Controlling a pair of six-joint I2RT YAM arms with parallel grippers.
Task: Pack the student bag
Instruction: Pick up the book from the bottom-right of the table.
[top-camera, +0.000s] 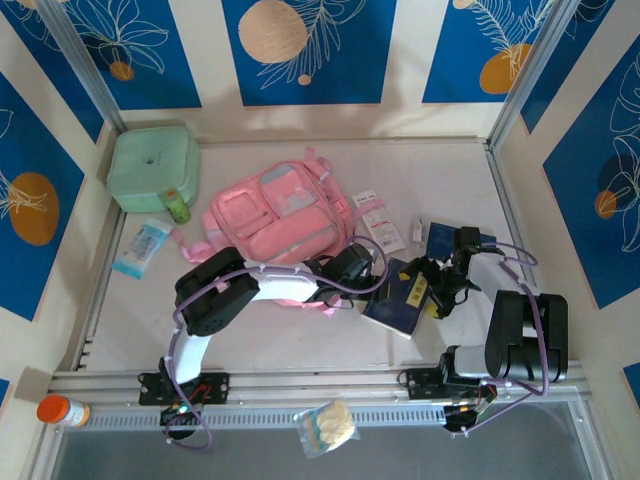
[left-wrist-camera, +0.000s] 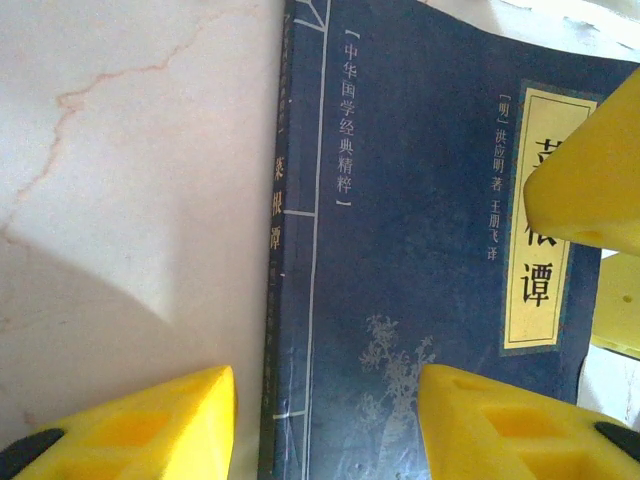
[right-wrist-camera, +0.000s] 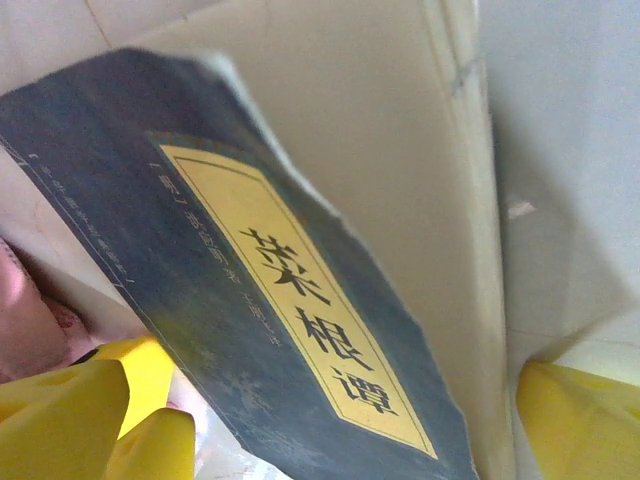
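Note:
The student bag (top-camera: 275, 215), a pink backpack, lies flat at mid-table with its front pockets up. Just right of it a dark blue book (top-camera: 398, 305) with a yellow title label lies between both grippers. My left gripper (top-camera: 365, 272) is open at the book's left side. In the left wrist view its fingertips (left-wrist-camera: 325, 430) straddle the spine of the book (left-wrist-camera: 420, 250), one over bare table, one over the cover. My right gripper (top-camera: 432, 290) is open around the book's right edge. The tilted book (right-wrist-camera: 230, 280) fills the gap between its fingers (right-wrist-camera: 350, 430).
A mint-green soft case (top-camera: 152, 165) sits at the back left, with a small green bottle (top-camera: 178, 208) and a clear packet (top-camera: 140, 247) near it. Cards (top-camera: 378, 220) and a small blue item (top-camera: 440, 240) lie right of the bag. An orange-capped bottle (top-camera: 60, 410) and a snack bag (top-camera: 325, 428) rest at the front rail.

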